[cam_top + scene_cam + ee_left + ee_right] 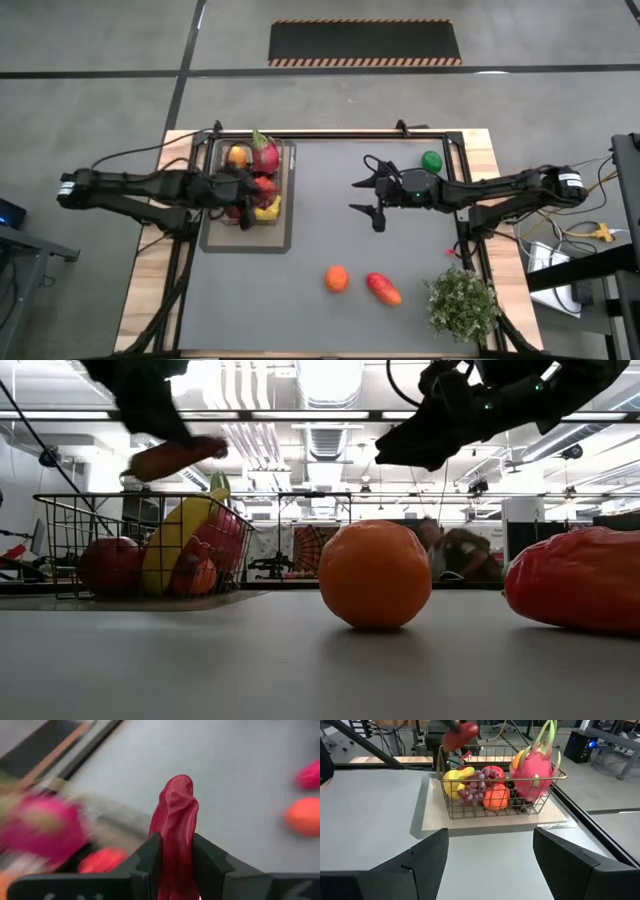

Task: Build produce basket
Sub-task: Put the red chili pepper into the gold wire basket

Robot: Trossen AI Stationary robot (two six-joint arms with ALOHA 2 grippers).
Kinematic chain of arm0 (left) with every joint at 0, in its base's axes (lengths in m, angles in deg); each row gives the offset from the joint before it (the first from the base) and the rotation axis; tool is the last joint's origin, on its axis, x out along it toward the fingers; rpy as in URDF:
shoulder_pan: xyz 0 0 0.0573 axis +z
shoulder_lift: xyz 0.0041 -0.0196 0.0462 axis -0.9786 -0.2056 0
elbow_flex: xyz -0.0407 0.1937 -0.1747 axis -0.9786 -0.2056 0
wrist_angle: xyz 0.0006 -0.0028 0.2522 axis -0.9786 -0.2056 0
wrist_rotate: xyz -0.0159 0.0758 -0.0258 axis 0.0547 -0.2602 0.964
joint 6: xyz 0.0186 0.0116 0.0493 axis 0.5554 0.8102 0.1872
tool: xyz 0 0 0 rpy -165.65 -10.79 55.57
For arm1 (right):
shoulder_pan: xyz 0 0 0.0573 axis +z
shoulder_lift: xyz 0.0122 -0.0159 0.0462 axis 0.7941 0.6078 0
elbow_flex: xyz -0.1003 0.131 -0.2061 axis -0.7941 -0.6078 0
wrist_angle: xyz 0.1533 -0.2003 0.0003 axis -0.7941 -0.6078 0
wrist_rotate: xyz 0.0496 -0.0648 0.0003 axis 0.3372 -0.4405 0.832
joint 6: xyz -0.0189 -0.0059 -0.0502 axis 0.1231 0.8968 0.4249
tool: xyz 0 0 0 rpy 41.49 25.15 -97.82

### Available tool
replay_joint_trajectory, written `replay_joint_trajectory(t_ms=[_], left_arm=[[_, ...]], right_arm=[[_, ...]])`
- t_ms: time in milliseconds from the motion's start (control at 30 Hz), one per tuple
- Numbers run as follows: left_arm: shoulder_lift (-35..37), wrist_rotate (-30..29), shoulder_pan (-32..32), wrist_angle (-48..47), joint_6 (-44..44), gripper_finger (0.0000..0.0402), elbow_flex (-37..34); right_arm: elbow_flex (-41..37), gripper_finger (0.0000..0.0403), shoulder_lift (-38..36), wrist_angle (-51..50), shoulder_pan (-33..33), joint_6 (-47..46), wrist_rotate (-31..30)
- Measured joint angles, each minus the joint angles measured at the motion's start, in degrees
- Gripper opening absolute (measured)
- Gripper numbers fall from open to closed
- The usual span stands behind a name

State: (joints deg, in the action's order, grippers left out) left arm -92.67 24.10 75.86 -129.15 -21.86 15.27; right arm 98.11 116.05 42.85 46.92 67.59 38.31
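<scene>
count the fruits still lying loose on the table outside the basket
3. An orange and a red-orange mango lie side by side near the front edge; a green lime sits at the back right, beside the right arm. The arms may hide others.

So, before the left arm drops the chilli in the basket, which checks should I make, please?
1. Left gripper shut on the red chilli: ok.
2. Chilli above the basket: ok in the high view.
3. Room left among the fruit inside: cannot tell.
4. Right gripper open, apart from the basket: ok.
5. Orange, mango and lime outside the basket: ok.
</scene>
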Motion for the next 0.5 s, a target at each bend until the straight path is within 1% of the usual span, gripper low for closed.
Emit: replay_joint_trajectory(t_ms=[133,200,233,333,500], left_arm=[[1.0,-8.9,0.1,-13.0,-4.4,0.0071,1.3],[1.1,-14.1,0.9,-15.9,-6.8,0.0071,0.8],[0.8,-15.8,1.7,-17.0,-7.9,0.0071,0.5],[-0.5,-16.7,4.3,-17.6,-9.5,0.0071,-0.4],[-5.3,-17.0,8.7,-17.5,-9.6,0.0071,-0.5]], right_arm=[[0.0,0.0265,0.5,0.1,0.0,-0.1,0.0],[0.0,0.0263,0.7,-0.1,0.0,-0.6,0.0],[0.0,0.0261,0.9,0.0,0.0,-1.0,0.0],[0.0,0.0258,1.0,0.0,0.0,-1.9,0.0],[0.0,0.0259,1.0,0.0,0.0,-2.9,0.0]])
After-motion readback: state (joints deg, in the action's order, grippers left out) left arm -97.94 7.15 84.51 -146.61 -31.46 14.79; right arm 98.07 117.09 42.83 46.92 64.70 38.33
